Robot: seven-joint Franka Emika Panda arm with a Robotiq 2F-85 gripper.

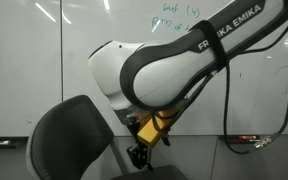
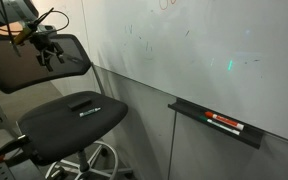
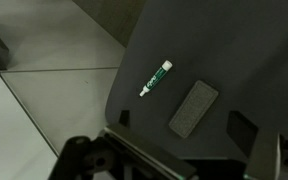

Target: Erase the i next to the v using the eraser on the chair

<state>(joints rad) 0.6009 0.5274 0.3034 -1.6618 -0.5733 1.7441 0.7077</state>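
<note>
Gripper (image 3: pixel 174 165) fingers frame my wrist view's bottom edge, spread wide and empty. From the left, a green-and-white marker (image 3: pixel 156 78) lies on the chair (image 3: pixel 244 50) seat, then the grey eraser (image 3: pixel 194 108) just beside it, ahead of the gap between my fingers, untouched. Teal writing (image 1: pixel 179 15) on the whiteboard (image 1: pixel 84 40) is too faint to read

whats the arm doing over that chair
The gripper hangs open above the chair and holds nothing. On the seat lie a grey eraser and a marker, a little apart, with the wrist view looking down at them at a slant. The eraser has not been picked up yet. Behind the chair is a whiteboard with faint teal writing.
</note>
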